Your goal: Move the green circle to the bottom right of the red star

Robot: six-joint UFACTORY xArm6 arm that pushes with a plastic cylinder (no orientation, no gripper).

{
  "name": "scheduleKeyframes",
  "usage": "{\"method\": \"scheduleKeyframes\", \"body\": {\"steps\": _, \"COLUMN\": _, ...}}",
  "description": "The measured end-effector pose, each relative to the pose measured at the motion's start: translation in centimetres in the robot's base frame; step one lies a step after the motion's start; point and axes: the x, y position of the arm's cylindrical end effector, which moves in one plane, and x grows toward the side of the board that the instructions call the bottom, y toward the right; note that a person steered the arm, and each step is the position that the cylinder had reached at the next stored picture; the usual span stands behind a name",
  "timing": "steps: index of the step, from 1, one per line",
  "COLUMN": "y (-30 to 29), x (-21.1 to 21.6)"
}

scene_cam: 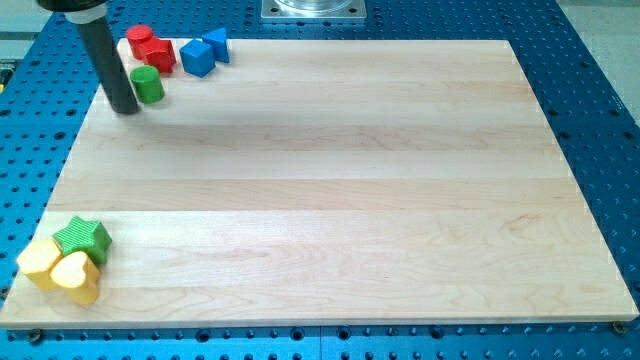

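Observation:
The green circle [148,84] sits near the board's top left corner. Just above it are two red blocks: one [139,39] at the top edge and one [159,55] right below it, touching; which is the star I cannot tell. My tip [125,108] rests on the board just left of the green circle, almost touching it. The dark rod rises from there to the view's top left.
Two blue blocks [198,57] [216,43] sit right of the red ones. At the bottom left corner a green star [82,239] touches a yellow block [41,262] and a yellow heart [77,276]. The wooden board [340,190] lies on a blue perforated table.

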Motion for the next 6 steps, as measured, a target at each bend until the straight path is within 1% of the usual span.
{"method": "scheduleKeyframes", "body": {"steps": 1, "y": 1.1, "x": -2.4}}
{"method": "scheduleKeyframes", "body": {"steps": 4, "y": 4.2, "x": -0.9}}
{"method": "scheduleKeyframes", "body": {"steps": 5, "y": 5.6, "x": -1.6}}
{"method": "scheduleKeyframes", "body": {"steps": 6, "y": 5.9, "x": -2.5}}
